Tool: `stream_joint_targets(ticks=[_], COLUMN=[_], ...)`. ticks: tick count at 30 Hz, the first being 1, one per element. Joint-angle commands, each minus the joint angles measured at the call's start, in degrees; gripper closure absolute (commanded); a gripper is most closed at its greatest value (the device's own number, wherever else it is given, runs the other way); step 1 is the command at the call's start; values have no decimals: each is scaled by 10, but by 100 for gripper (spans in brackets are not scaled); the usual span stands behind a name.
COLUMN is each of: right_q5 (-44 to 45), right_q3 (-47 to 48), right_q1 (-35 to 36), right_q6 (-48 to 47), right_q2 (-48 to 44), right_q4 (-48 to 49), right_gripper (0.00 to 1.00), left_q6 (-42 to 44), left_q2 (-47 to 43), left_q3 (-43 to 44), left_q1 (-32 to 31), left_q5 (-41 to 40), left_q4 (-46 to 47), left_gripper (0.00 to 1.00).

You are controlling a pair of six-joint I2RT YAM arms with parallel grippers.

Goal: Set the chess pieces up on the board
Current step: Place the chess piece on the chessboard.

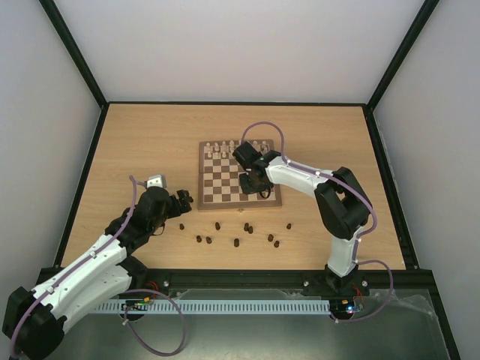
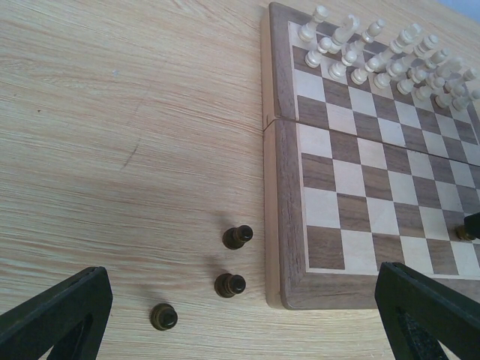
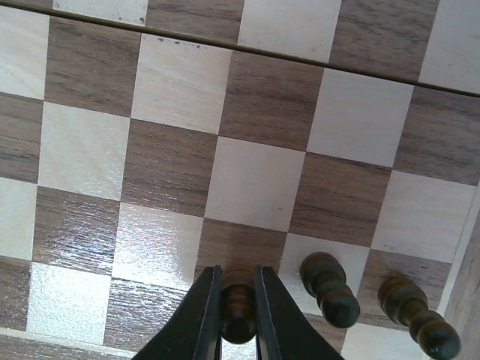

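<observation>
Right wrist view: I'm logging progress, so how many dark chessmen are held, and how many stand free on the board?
Dark brown chess pieces held in the right gripper: 1
Dark brown chess pieces free on the board: 2
Total: 3

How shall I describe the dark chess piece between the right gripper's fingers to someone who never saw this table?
Find the chessboard in the middle of the table, then its near right part, where the right gripper reaches down. The wanted piece is the one clamped between the black fingers; its two dark neighbours in the same row stand free.
</observation>
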Motion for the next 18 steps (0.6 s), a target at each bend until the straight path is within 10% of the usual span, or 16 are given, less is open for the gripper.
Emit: stream_joint_targets(ticks=[1, 18], right_q5=[7, 12], right_q3=[15, 20], right_q1=[4, 4], right_q6=[-4, -3], right_q2=[14, 18], right_q4=[-19, -18], right_gripper=[91, 83], left_q6=[0, 1], left_q2=[0, -1], left_q3=[8, 8], left_q1=[-1, -1], left_q5=[-11, -13], left_q4=[4, 2], left_gripper=[1, 1])
